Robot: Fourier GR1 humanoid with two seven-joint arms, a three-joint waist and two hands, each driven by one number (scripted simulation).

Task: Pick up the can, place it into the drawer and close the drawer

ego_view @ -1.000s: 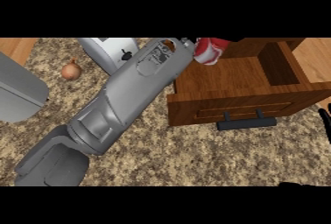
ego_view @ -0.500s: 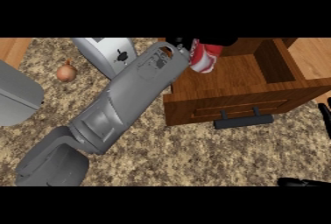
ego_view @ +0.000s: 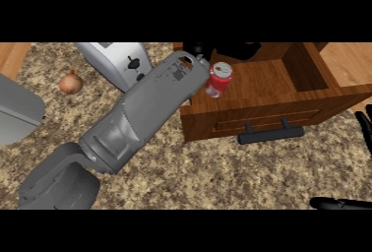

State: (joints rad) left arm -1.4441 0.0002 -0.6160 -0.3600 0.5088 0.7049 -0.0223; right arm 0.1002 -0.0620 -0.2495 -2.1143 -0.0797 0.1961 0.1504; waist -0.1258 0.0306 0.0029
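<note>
Your left grey forearm stretches diagonally over the open wooden drawer (ego_view: 291,93); its black hand (ego_view: 200,49) hovers just above the red cylindrical can (ego_view: 218,78). Your right hand (ego_view: 363,120) rests open at right.

Kitchen: toaster (ego_view: 120,61) and onion (ego_view: 70,83) on granite counter (ego_view: 218,172).

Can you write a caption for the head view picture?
Left hand has released the red can into the open wooden drawer.
</note>
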